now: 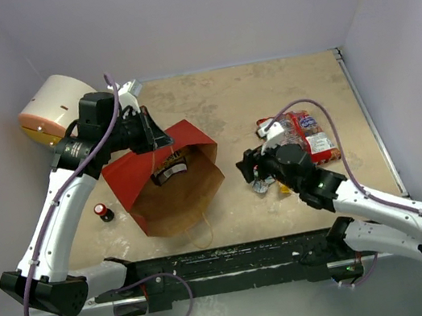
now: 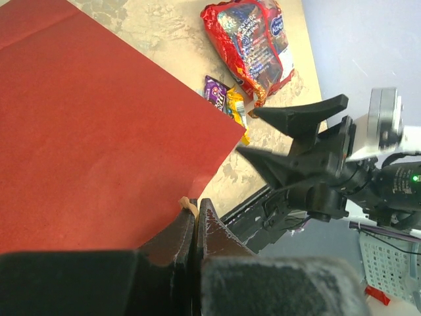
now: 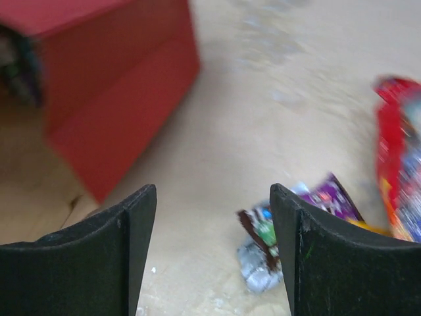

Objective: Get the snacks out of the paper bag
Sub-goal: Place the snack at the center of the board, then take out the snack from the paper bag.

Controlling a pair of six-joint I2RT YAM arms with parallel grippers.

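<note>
Paper bag point(image 1: 176, 201) on side; white drum point(image 1: 55, 108) beyond, small bottle point(image 1: 104, 212) just beside.

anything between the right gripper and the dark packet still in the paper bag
Only the paper bag itself: its red side wall faces the right gripper, while the dark packet sits inside the mouth.

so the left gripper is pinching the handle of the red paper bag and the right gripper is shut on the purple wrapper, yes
Not quite. The right gripper is open with nothing between its fingers, and the purple wrapper lies loose on the table, as the right wrist view shows. The left gripper is indeed pinching the handle of the red paper bag.
</note>
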